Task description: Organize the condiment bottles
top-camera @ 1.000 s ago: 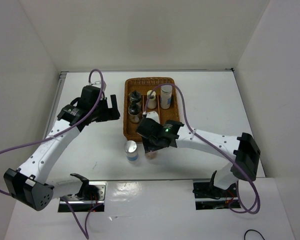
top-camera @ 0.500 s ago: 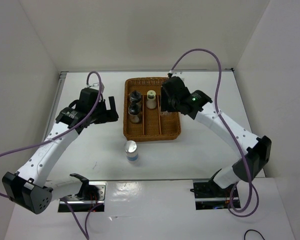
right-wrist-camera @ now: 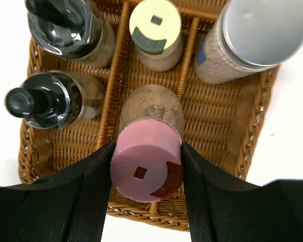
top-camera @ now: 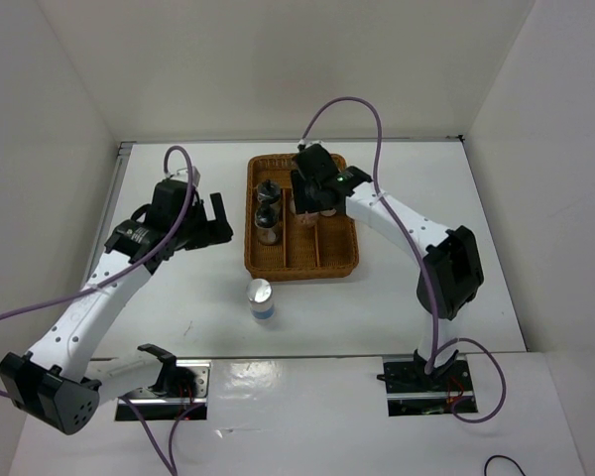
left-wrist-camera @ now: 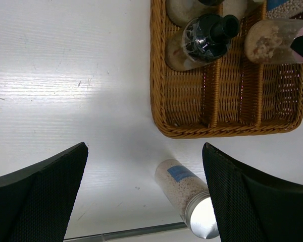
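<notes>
- Gripping the pink-capped bottle [right-wrist-camera: 148, 141], the right gripper [right-wrist-camera: 146, 161] has its jaws pinched on the cap from both sides, with its dark fingers [right-wrist-camera: 88, 194] flanking it
- pink-capped bottle is over the middle lane of the wicker tray [left-wrist-camera: 158, 75], nearer the robot than the other middle-lane bottle; brownish fill shows in its pale body; cannot tell if its base touches the tray floor
- yellow-green-capped bottle [right-wrist-camera: 155, 27] stands upright in the same middle lane at the far end, just beyond the pink-capped bottle, small gap between them
- 2 bottles in the left lane, 1 behind the other and close together: far black-capped bottle [right-wrist-camera: 65, 22] and near black-capped bottle [right-wrist-camera: 45, 103]
- tray silver-capped bottle [right-wrist-camera: 257, 35] is in the right lane at the far end; blue label and whitish granules show on its side
- loose silver-capped bottle [top-camera: 262, 298] stands upright on the white table [top-camera: 357, 312], outside the tray, just off its near-left corner and apart from the rim; it also has a blue label and pale granules
- left gripper [top-camera: 216, 219] hangs over the table left of the tray, jaws spread wide, nothing between them
- left wrist view: its 2 fingers [left-wrist-camera: 40, 196] frame the loose silver-capped bottle and the tray's near-left corner, touching neither
- right arm reaches over the tray from the right side; the 2 grippers are well apart
- purple cables [top-camera: 347, 101] loop off both arms
</notes>
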You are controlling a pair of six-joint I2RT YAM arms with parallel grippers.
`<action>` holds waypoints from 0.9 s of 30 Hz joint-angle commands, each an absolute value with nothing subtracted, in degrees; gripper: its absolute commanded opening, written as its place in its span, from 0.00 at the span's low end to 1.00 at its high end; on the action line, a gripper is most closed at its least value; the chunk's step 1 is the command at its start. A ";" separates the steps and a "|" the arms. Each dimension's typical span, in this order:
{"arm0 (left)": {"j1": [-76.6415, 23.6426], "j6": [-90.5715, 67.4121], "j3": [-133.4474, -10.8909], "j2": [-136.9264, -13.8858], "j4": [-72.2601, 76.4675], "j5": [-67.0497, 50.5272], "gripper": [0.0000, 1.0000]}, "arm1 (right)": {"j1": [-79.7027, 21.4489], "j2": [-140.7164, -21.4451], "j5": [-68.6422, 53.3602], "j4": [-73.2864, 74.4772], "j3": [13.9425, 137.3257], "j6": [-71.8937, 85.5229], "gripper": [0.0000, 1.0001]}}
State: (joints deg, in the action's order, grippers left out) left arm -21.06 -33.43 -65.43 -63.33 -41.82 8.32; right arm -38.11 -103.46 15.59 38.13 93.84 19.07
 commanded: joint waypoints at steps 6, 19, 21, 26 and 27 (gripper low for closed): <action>-20.74 -35.86 -64.25 -61.00 -40.08 10.10 1.00 | -38.50 -106.87 13.80 31.46 92.99 16.17 0.43; -20.21 -35.86 -64.25 -61.61 -40.61 10.63 1.00 | -38.50 -112.94 14.94 30.23 94.13 14.50 0.54; -20.21 -35.86 -64.25 -61.61 -40.08 10.63 1.00 | -38.50 -113.55 14.94 30.76 94.13 14.50 0.68; -20.21 -35.33 -64.25 -62.84 -40.08 10.63 1.00 | -38.50 -113.55 16.87 31.90 95.18 15.11 0.89; -20.21 -35.33 -64.25 -63.36 -40.08 10.63 1.00 | -38.50 -112.08 16.87 32.43 95.19 15.12 0.96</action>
